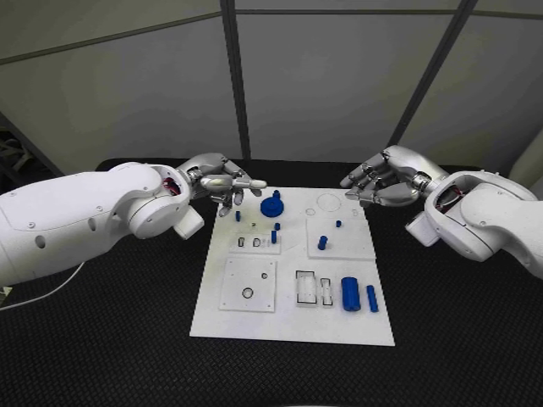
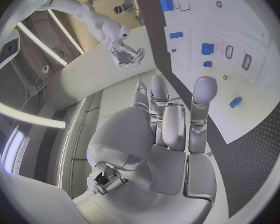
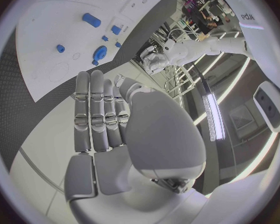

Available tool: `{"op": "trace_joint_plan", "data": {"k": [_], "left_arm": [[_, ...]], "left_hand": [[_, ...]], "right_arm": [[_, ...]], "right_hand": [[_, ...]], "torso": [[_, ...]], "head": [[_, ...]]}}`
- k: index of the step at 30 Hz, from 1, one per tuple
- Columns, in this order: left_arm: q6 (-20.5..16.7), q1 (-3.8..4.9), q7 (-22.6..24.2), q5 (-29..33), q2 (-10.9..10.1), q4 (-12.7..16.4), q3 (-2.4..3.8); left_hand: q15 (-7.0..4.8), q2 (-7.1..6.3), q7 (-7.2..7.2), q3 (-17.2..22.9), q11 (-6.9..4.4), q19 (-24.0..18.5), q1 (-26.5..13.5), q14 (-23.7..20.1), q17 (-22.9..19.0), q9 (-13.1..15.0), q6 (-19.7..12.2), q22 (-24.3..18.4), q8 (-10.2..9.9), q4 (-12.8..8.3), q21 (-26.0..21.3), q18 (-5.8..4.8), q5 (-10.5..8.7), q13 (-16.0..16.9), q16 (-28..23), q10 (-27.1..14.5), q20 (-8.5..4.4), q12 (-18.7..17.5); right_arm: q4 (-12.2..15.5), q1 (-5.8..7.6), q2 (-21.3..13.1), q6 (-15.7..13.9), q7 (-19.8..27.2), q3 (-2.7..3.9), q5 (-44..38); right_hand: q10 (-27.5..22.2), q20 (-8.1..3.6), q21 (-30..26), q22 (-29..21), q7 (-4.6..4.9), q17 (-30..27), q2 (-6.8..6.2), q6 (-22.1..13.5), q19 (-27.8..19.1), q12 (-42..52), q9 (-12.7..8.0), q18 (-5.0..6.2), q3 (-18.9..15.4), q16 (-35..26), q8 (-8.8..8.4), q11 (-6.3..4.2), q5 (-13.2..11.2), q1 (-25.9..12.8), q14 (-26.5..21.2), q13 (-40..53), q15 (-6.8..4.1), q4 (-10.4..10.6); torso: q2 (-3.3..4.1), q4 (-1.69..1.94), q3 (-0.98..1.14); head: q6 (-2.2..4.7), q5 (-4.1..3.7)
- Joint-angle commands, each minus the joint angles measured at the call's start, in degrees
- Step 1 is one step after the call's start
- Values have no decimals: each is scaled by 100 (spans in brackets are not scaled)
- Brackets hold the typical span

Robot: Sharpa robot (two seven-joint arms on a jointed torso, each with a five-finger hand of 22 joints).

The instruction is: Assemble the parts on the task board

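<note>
A black textured surface (image 1: 100,339) carries the white task board (image 1: 293,326) at its middle, with grey wall panels behind. Small blue parts sit on the board: a round knobbed piece (image 1: 271,206) near the far edge, a blue cylinder (image 1: 349,293) and a slim peg (image 1: 372,298) near the front. The left robot hand (image 1: 221,182) hovers at the board's far left corner, the right robot hand (image 1: 382,180) off its far right corner; both hold nothing, the left nearly shut, the right partly open.

I log: left arm (image 1: 76,216) – glossy white rounded shell, white cable beneath | right arm (image 1: 504,222) – matching white casing | left hand (image 1: 223,182), right hand (image 1: 382,180) – silver segmented fingers, pale tips
</note>
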Motion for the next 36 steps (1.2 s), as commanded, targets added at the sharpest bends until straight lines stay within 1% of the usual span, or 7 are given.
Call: {"op": "trace_joint_plan", "data": {"k": [1,6,13,19,21,24,36], "left_arm": [[687,90,-1490,-1398,200,-100,-22],[961,221,-2187,-1944,585,-294,-158],[1191,352,-2751,-2279,1130,-685,-435],[1368,375,-2938,-2377,1460,-987,-512],[1433,377,-2938,-2389,1537,-1058,-521],[1478,378,-2936,-2398,1624,-1133,-527],[1633,374,-2999,-2418,1871,-1293,-532]], "left_hand": [[-43,33,-43,-21,-54,122,-170,371,702,488,-69,807,245,216,621,81,-190,1223,592,-13,-43,1018],[-35,-121,-26,-119,-41,68,-413,344,1017,1429,-404,1373,622,604,1072,24,-979,2217,839,-233,-25,1691],[-30,-329,-71,-67,-79,227,-414,438,1488,2612,-736,2136,967,1095,1572,-47,-1009,3317,1195,-133,-72,2468],[-23,-300,-54,-17,-78,276,-322,454,1572,2852,-828,2313,946,1209,1679,-71,-965,3486,1260,-137,-70,2544],[-20,-294,-46,37,-70,244,-199,448,1562,2954,-863,2301,917,1203,1675,-65,-506,3521,1252,-157,-64,2523],[-13,-328,-40,30,-66,229,-173,447,1564,3031,-880,2309,878,1248,1678,-64,-323,3574,1251,-157,-56,2530],[-2,-460,-31,15,-55,207,-285,453,1597,3296,-845,2375,727,1593,1704,-63,-1004,3746,1273,-134,-40,2532]], "right_arm": [[-124,27,21,-38,554,7,1274],[-213,37,53,-101,612,8,1264],[-252,41,112,-242,608,9,1207],[-267,42,155,-420,603,9,1183],[-252,42,158,-469,590,9,1171],[-203,42,146,-520,570,9,1127],[-171,42,171,-572,510,9,1081]], "right_hand": [[329,65,-266,-167,34,-200,1,-14,110,-543,-9,45,43,-525,-28,19,26,-132,208,-618,30,-183],[446,59,-414,-255,56,-262,6,-10,197,-784,-19,54,6,-792,-23,24,28,-278,338,-890,59,-248],[497,74,-524,-320,64,-281,-27,-38,237,-888,-30,53,-29,-936,-28,34,34,-380,396,-1013,75,-265],[494,89,-631,-383,82,-301,-62,-84,259,-961,-43,49,-41,-1075,-31,57,36,-412,408,-1111,95,-311],[492,91,-658,-398,89,-306,-80,-106,266,-969,-48,50,-46,-1110,-34,62,31,-409,414,-1136,100,-333],[487,95,-688,-416,99,-310,-102,-132,274,-974,-54,50,-58,-1149,-36,70,22,-419,423,-1163,108,-351],[407,131,-848,-508,134,-335,-118,-225,280,-980,-75,46,-97,-1327,-33,112,29,-506,419,-1281,150,-359]], "torso": [[-77,-8,39],[-114,-24,60],[-139,-26,79],[-124,-15,72],[-119,-22,71],[-110,-27,70],[-114,-26,73]], "head": [[-19,17],[-44,22],[-65,56],[-70,44],[-61,45],[-59,54],[-131,66]]}}
